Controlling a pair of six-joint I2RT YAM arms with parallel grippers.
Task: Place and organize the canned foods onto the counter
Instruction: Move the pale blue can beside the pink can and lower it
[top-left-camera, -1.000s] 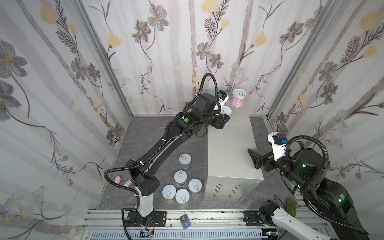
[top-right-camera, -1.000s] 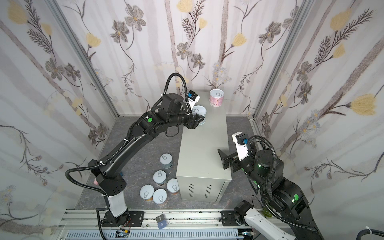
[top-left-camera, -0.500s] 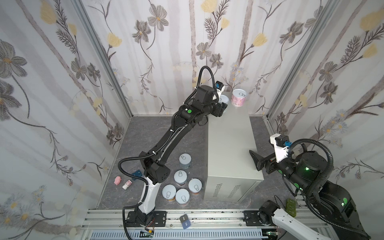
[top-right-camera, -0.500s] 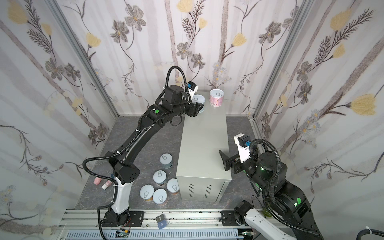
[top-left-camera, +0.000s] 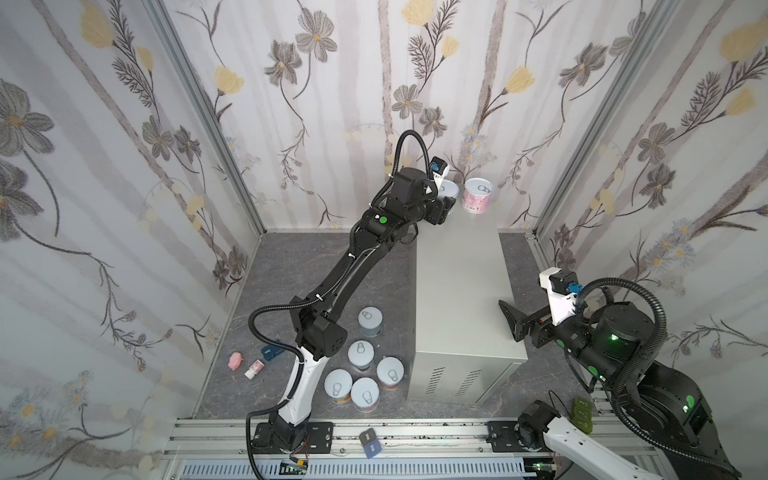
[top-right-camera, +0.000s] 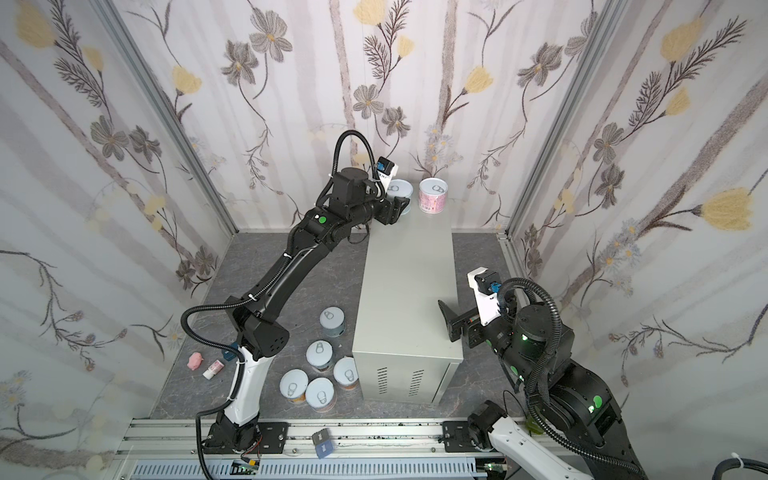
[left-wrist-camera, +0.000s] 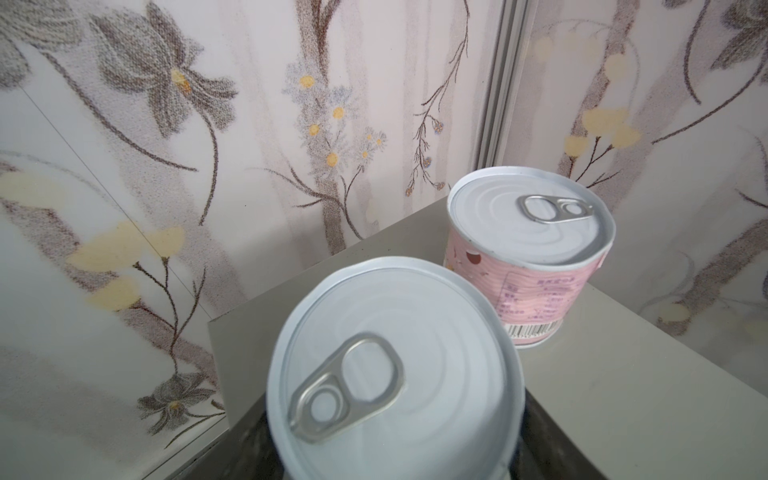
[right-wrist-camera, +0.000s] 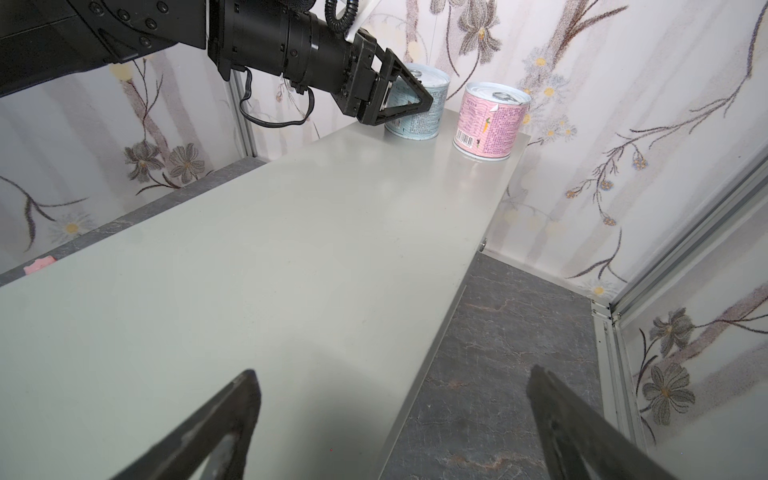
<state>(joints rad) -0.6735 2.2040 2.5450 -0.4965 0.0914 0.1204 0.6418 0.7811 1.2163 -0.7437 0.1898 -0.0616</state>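
My left gripper (right-wrist-camera: 417, 99) is clamped on the light-blue can (right-wrist-camera: 415, 124), which stands upright at the counter's (top-left-camera: 461, 291) far end, near the pink can (left-wrist-camera: 528, 249) but apart from it. My right gripper (right-wrist-camera: 392, 372) hangs over the counter's near right edge, fingers wide apart and empty. On the floor (top-left-camera: 291, 266) beside the counter's left wall stand five cans (top-left-camera: 360, 353).

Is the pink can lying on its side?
No, the pink can stands upright on its base on the counter.
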